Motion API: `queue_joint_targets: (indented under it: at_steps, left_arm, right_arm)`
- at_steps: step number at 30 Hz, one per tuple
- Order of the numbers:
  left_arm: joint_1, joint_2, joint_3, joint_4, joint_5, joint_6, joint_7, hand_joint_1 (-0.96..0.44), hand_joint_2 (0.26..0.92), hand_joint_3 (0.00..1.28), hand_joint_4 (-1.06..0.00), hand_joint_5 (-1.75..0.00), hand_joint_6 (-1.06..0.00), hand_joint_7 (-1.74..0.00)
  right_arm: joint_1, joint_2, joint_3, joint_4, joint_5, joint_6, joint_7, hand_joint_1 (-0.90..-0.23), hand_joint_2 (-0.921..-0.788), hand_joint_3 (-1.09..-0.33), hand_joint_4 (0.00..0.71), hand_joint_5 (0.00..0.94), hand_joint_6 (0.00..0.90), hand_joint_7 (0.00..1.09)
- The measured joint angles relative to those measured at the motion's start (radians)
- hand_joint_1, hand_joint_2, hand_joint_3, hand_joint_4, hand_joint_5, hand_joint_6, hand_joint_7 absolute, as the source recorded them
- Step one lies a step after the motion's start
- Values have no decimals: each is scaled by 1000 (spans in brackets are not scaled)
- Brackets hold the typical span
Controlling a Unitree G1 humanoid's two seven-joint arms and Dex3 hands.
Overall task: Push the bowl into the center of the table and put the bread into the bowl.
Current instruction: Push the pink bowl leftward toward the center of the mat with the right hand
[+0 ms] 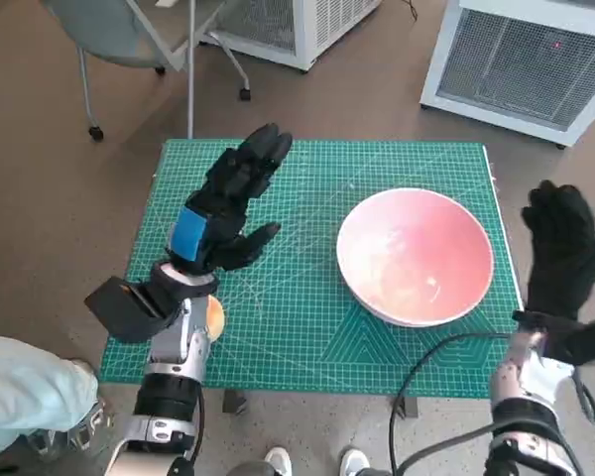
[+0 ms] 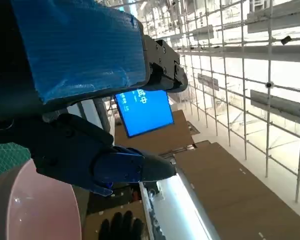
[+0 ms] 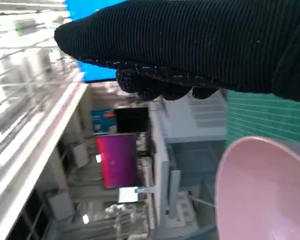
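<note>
Pink bowl (image 1: 415, 255) sits on the right half of the green cutting mat (image 1: 307, 327) covering the surface, its right rim close to the mat's right edge, front rim well back from the front edge; it looks empty. Wide bare mat left of the bowl, from center toward the left side. Left hand (image 1: 228, 203) hangs above the mat's left half, fingers (image 1: 263, 149) spread and released, holding nothing, pointing toward the far edge. Bread (image 1: 214, 315) shows only as a small orange-tan patch peeking beside the left forearm near the front-left corner of the mat, mostly hidden. Right hand (image 1: 565, 248) in black glove is off the mat's right edge, just beside the bowl, not touching it as far as the head view shows; fingers extended and apart, nothing held. Right wrist view shows the glove (image 3: 200, 45) above the bowl rim (image 3: 240, 175). Floor around: chair (image 1: 129, 40) past the far-left corner, white units (image 1: 526, 59) beyond the far edge.
</note>
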Motion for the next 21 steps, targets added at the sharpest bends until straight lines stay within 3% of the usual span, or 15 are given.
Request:
queue_joint_targets:
  at_steps: [8, 21]
  left_arm:
    - [0, 9, 2, -3, 0, 0, -1, -472, 921, 296, -299, -1, -262, -208]
    - [1, 27, 7, -12, -1, 1, -8, -477, 921, 292, -300, -1, -265, -203]
  right_arm:
    - [-41, 11, -7, 85, 2, 41, -12, -495, -921, -759, 240, 31, 189, 516]
    - [-109, 73, -54, 146, 21, 149, -27, -493, -921, -763, 265, 26, 229, 500]
